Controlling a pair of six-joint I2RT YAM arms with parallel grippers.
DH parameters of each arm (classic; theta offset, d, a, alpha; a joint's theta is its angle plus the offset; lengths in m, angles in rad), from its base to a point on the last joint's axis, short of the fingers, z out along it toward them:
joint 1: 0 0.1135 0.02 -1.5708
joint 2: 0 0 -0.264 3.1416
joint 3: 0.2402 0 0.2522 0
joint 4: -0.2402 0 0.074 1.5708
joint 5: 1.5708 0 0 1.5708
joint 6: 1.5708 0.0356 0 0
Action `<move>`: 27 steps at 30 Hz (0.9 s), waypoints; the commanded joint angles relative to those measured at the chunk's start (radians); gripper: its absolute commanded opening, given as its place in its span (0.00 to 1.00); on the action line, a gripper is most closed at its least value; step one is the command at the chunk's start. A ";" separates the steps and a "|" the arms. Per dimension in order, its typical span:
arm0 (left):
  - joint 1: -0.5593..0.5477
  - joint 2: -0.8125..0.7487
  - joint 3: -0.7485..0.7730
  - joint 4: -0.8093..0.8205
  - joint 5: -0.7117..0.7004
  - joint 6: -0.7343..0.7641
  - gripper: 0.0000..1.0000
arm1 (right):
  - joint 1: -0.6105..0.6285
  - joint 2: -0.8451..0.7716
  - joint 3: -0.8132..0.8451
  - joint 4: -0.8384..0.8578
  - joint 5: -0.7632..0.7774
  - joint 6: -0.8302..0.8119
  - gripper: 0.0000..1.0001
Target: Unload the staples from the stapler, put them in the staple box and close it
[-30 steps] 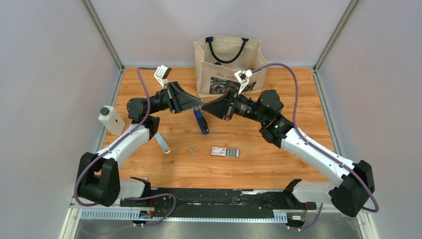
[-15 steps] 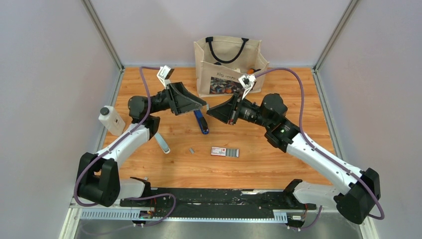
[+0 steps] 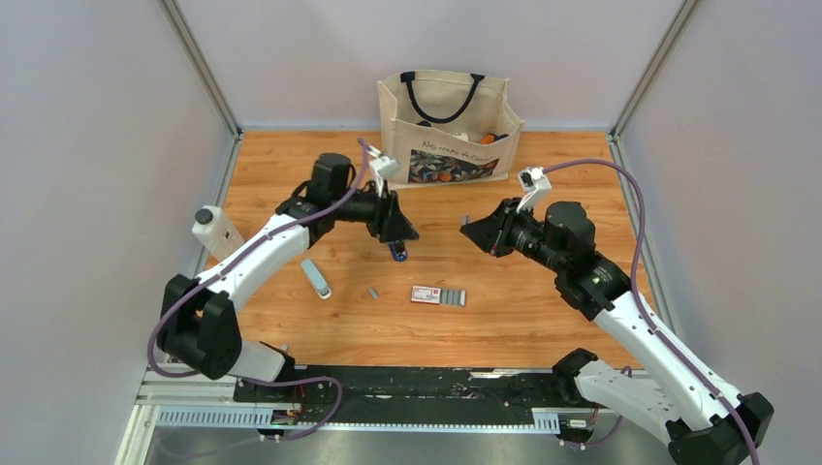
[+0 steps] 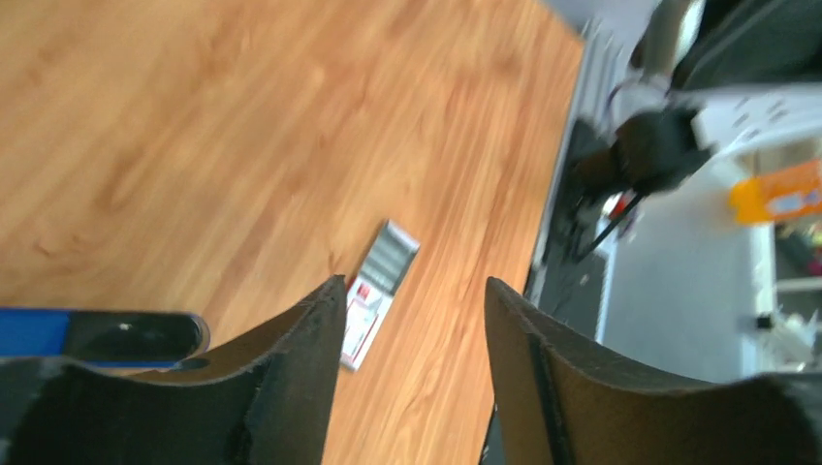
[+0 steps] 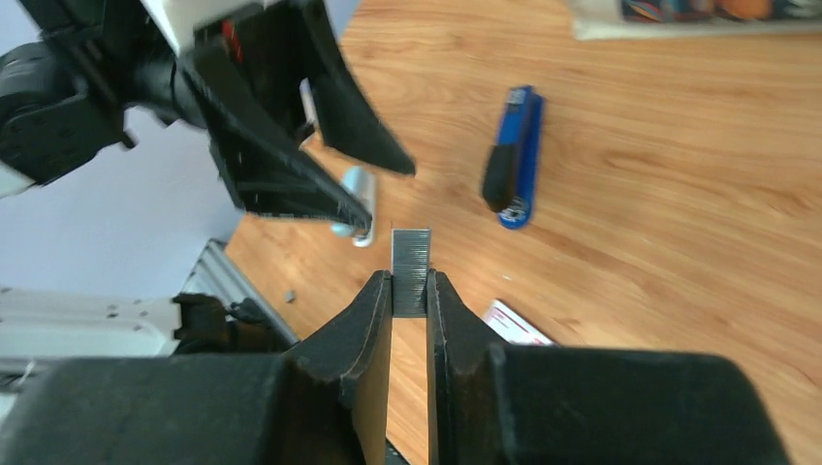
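The blue and black stapler [image 3: 398, 253] lies on the wooden table, also in the right wrist view as the stapler [image 5: 514, 160] and at the left wrist view's left edge as the stapler [image 4: 97, 334]. My left gripper [image 3: 405, 235] hovers high over its far end, open and empty; the gripper [image 4: 412, 286] shows bare table between its fingers. My right gripper [image 5: 411, 291] is shut on a silver-grey strip of staples [image 5: 411, 269], held in the air right of the stapler, where the gripper [image 3: 470, 231] points left. Another short strip of staples [image 3: 372, 292] lies on the table.
A white-and-red staple box [image 3: 438, 295] lies near the front middle. A white-grey stick tool [image 3: 315, 278] lies left of it. A white bottle [image 3: 216, 235] stands at the left edge. A canvas bag [image 3: 446, 126] stands at the back.
My left gripper opened, let go of the staple strip and swung over the stapler's far end. My right arm drew back to the right with the staple strip.
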 commanded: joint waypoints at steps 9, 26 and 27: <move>-0.187 0.252 0.063 -0.279 -0.188 0.520 0.45 | -0.024 -0.011 -0.143 -0.193 0.160 -0.006 0.09; -0.302 0.358 0.037 -0.155 -0.424 0.471 0.24 | -0.024 -0.005 -0.301 -0.077 0.166 0.025 0.10; -0.308 0.361 0.029 -0.145 -0.436 0.468 0.24 | -0.024 -0.003 -0.307 -0.067 0.166 0.026 0.10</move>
